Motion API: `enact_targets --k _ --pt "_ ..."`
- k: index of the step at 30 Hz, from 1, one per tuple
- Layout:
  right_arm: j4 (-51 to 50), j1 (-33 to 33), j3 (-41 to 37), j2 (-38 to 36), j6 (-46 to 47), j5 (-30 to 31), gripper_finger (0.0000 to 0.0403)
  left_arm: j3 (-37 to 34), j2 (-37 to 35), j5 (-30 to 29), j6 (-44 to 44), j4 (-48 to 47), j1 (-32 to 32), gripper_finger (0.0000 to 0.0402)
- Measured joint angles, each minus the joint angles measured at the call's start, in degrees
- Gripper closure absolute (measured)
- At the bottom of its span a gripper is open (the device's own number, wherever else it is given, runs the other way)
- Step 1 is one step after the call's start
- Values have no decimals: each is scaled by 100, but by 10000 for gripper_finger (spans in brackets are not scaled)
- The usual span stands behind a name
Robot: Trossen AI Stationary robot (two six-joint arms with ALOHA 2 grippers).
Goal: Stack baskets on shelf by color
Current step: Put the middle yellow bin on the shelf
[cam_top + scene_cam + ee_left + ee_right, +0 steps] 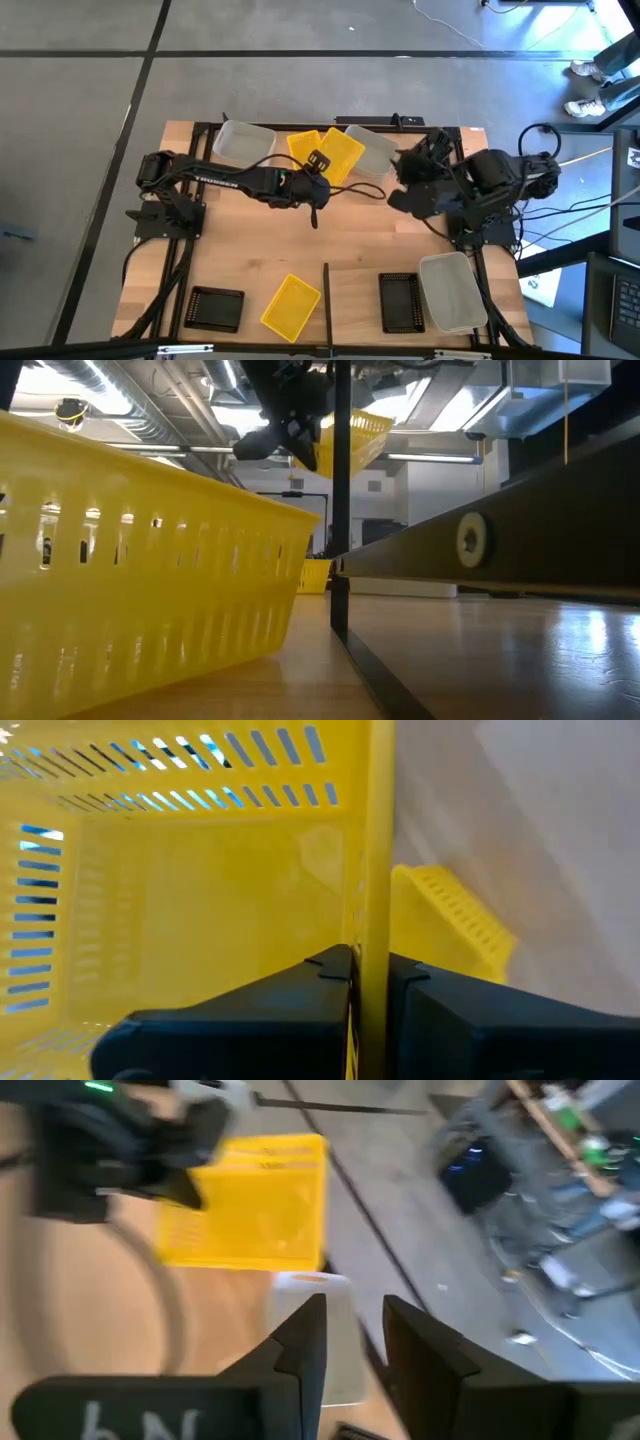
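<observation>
Yellow basket wall (378, 850) is clenched in the left gripper (370, 970); lift it level. Right gripper (350, 1330), seemingly released, is on the move.

Yellow basket (340, 157) — lifted, tilted — fingers (330, 970) gripping wall.

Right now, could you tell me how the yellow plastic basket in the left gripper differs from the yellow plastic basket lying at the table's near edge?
The held yellow slotted basket is clamped by its wall in the left gripper, lifted and tilted at the far side; the near yellow slotted basket rests on the plank tabletop, ungripped, beside the thin dark divider. The held one overlaps a third yellow basket; the near one stands alone. Both share colour and slotted walls.
</observation>
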Motion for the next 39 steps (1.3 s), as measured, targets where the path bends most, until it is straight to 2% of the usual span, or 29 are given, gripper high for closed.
enact_targets --k 3,10,15,18,27,35,39 --pt "1 -286 -57 2 -147 -89 298 2 0 -266 456 167 -86 401" --pt "414 -807 -145 7 -738 -1119 298 2 0 -580 1297 869 -230 401" --pt "911 -1028 -147 35 -1211 -1473 298 2 0 -697 1599 1162 -288 401" --pt "1152 -1183 -145 29 -1421 -1836 298 2 0 -723 1642 1258 -320 401" --pt "1297 -1579 -145 203 -1861 -2303 298 2 2 -715 1656 1425 -457 402" --pt "1306 -1844 -145 372 -1986 -2345 298 2 2 -787 1655 1487 -525 401" --pt "1292 -2001 -145 495 -2114 -2679 299 2 2 -801 1650 1488 -526 401"
